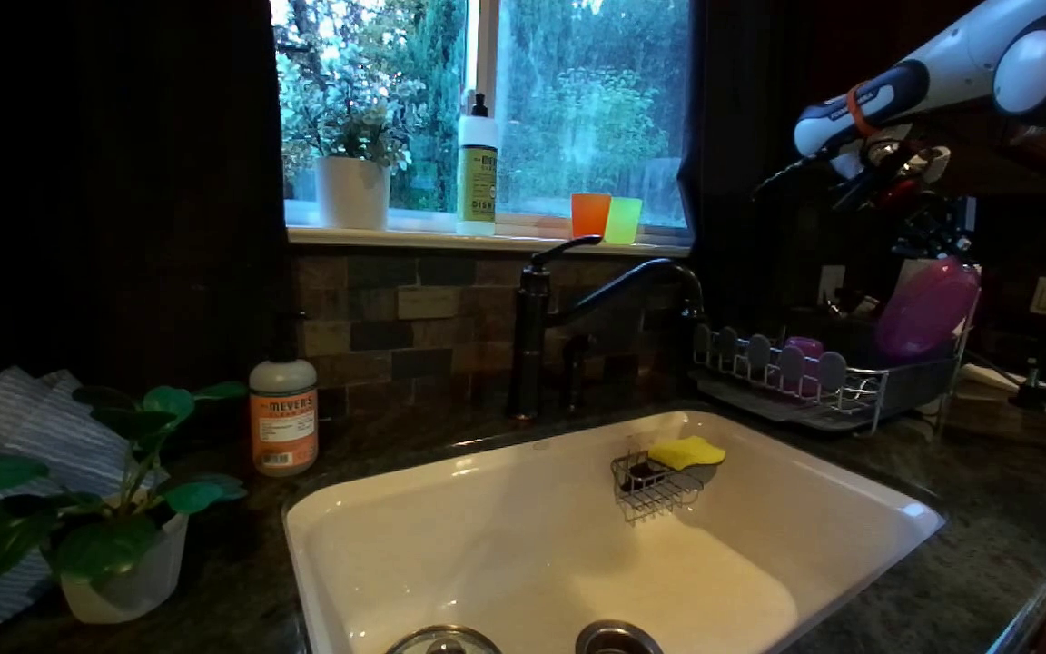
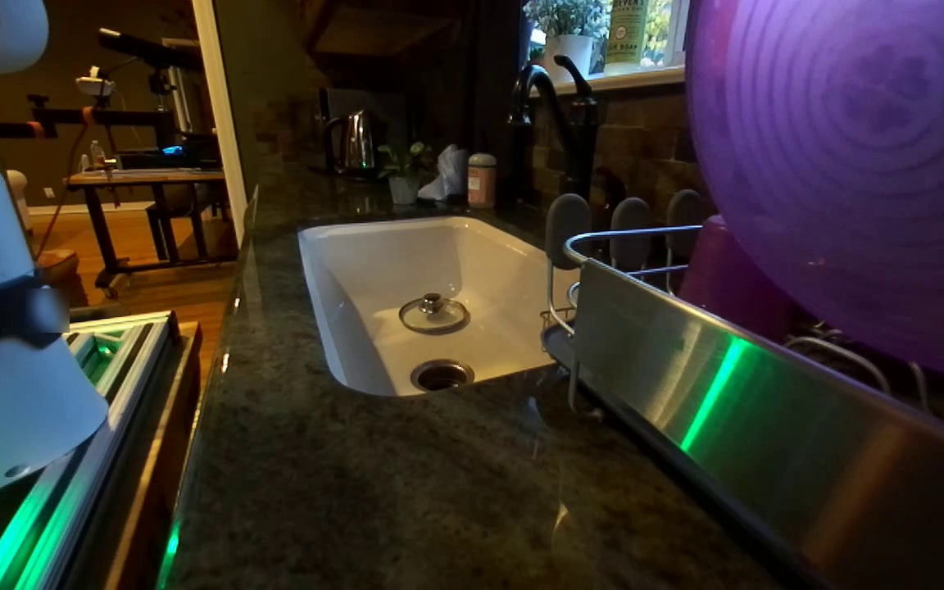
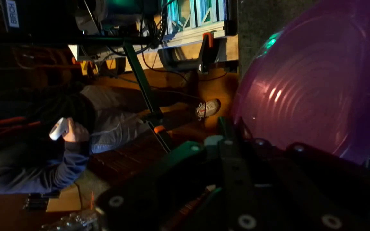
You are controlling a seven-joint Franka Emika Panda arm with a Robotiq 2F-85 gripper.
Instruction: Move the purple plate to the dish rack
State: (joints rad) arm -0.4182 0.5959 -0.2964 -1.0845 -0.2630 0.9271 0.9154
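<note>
Only wrist view shows shoe [image 3: 208, 108]; fingers [image 3: 232, 152] pinch purple plate [image 3: 300, 89] at dish rack [image 2: 652, 360].

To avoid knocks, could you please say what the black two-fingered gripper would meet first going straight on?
First is the round, glossy purple plastic plate, its rim seemingly clamped in the gripper; pushed downward, it would probably meet the silvery metal wire dish rack, though depth hides whether they touch.
</note>
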